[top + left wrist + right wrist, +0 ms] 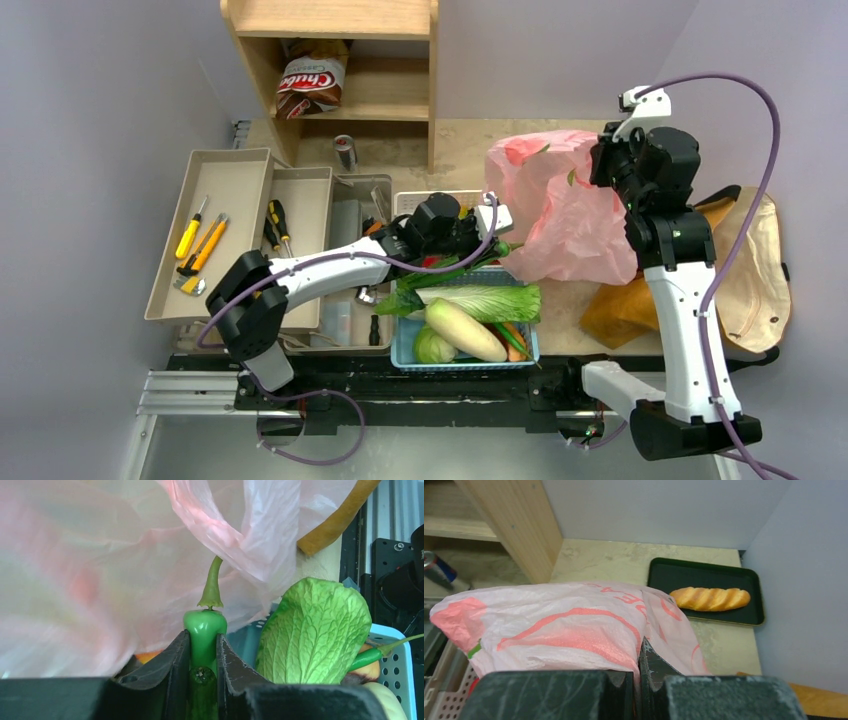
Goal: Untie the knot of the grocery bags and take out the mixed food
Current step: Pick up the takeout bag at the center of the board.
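The thin pink plastic bag (560, 205) is lifted up right of the blue basket (405, 350). My right gripper (607, 170) is shut on the bag's top edge (574, 635), with the film pinched between the fingers (654, 662). My left gripper (497, 232) reaches to the bag's lower left side and is shut on a green chilli pepper (204, 625), stem up, just in front of the pink film (100, 580). The basket holds napa cabbage (485, 300), white daikon (465, 330) and carrot (513, 338). A napa leaf (320, 630) shows beside the pepper. The knot is hidden.
A brown bag (615, 305) and a beige tote (755, 270) lie under and right of the pink bag. Grey tool trays (215, 235) stand at the left. A wooden shelf (340, 60) with a Chubs bag (312, 80) and a can (345, 152) stand behind. A black tray (664, 575) holds a bread loaf (709, 598).
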Controlling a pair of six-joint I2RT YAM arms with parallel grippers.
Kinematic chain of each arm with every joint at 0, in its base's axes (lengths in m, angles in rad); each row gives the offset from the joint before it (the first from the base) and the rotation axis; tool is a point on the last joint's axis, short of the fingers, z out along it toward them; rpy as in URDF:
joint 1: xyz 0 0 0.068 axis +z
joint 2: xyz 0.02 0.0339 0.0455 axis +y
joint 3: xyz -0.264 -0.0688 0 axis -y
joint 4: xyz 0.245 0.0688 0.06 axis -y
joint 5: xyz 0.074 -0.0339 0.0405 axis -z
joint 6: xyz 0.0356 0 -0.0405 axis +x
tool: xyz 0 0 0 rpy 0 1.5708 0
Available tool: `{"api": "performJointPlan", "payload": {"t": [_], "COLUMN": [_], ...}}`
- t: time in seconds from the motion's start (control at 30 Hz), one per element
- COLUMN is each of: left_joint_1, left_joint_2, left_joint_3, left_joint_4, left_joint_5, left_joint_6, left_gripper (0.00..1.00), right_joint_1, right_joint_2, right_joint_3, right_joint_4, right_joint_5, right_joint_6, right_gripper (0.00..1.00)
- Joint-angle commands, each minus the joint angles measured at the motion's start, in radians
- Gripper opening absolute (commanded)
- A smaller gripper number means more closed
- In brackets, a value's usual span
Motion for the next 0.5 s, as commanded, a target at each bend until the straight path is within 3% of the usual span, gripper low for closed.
{"api": "performJointPlan", "payload": {"t": [0.0,0.47], "left_joint_1": [0.019,0.043], "left_joint_2": [-0.081,-0.094], "left_joint_3": [-0.054,-0.074], "left_joint_4": [0.035,-0.012], "left_joint_5": [-0.049,-0.176], "left_joint_6": [0.004,-0.033], "left_gripper": [0.0,0.0], "right_joint_1": [-0.026,-0.159], "right_joint_2": [-0.01,0.029], "right_joint_3": [0.028,0.075], "right_joint_4": [0.058,0.147], "right_joint_5": [0.127,0.126], "right_joint_6": [-0.067,-0.114], "right_gripper": [0.0,0.0]}}
